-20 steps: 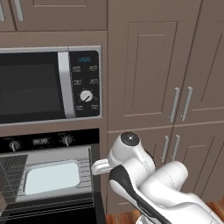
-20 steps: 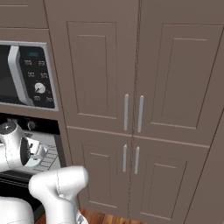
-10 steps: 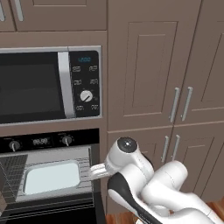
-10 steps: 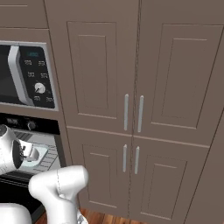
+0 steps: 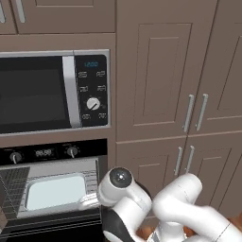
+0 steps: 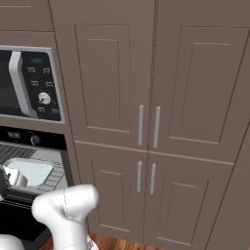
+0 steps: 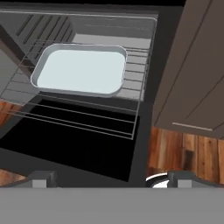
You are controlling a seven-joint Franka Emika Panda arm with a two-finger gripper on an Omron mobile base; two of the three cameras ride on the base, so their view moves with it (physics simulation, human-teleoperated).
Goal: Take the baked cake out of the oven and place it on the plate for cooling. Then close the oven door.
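Left base view: oven (image 5: 52, 189) open at lower left beneath the microwave (image 5: 54, 92), with black control strip (image 5: 45, 152), two small knobs and a digital display above the grey cavity. Right base view: same oven at the far left edge (image 6: 29, 168), beside tall brown cabinet doors (image 6: 146, 122) with paired vertical silver handles. Hand view, looking down into the cavity: pulled-out wire rack (image 7: 83, 105), black oven door (image 7: 70, 148) lowered toward the near side, wooden floor (image 7: 183, 148) at right, and a brown cabinet face (image 7: 197, 70) beside the oven.

Cake (image 7: 78, 70): pale bluish-white, in a shallow rounded-rectangle grey pan, resting on the wire rack toward the left of the cavity; also seen as a pale slab inside the oven from the left base (image 5: 54, 191) and right base (image 6: 31, 171).

Arm: white, folded low in front of the oven, wrist turned toward the cavity. Gripper (image 7: 111, 177) above the lowered door, well apart from the pan; jaws spread wide, holding nothing, dark fingertips (image 7: 41, 178) at the bottom corners of the hand view.
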